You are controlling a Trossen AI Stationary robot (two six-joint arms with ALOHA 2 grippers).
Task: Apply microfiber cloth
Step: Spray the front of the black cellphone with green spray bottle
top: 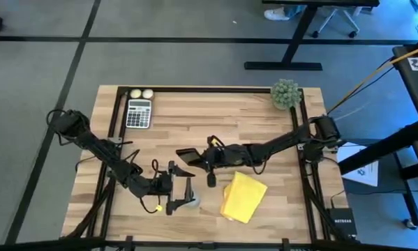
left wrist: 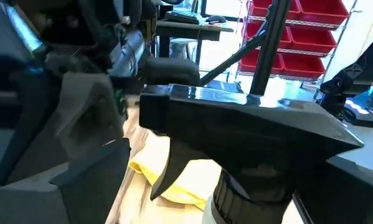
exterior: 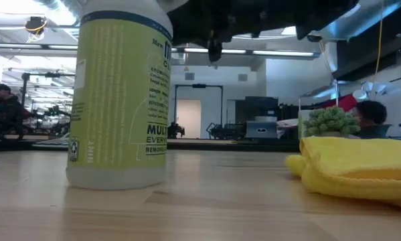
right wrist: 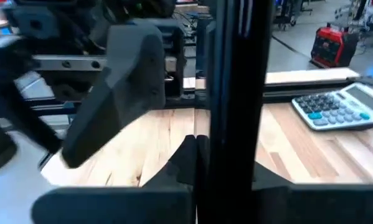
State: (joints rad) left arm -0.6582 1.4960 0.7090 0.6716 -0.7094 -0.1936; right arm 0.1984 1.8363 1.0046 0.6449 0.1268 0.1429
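The yellow microfiber cloth (top: 242, 196) lies folded on the table near its front edge, right of centre; it also shows in the low view (exterior: 354, 167) and behind the sprayer (left wrist: 167, 177). No gripper touches it. A spray bottle (top: 192, 203) (exterior: 123, 94) stands upright just left of it. My left gripper (top: 183, 189) is open, its fingers on either side of the bottle's black trigger head (left wrist: 236, 118). My right gripper (top: 203, 159) is at the table's middle, shut on a black smartphone (top: 187, 155). My right gripper holds the smartphone by its right end (top: 197, 157), coming level from the table's right. In the right wrist view the phone is a black upright bar (right wrist: 236, 112), seen edge-on beside one finger (right wrist: 124, 87). The phone is lifted clear of the table.
A calculator (top: 139, 113) and two small balls (top: 142, 93) lie at the far left, and a green plant (top: 285, 94) stands at the far right corner. Bare wood lies between calculator and plant. People sit in the room beyond the table (exterior: 3, 107).
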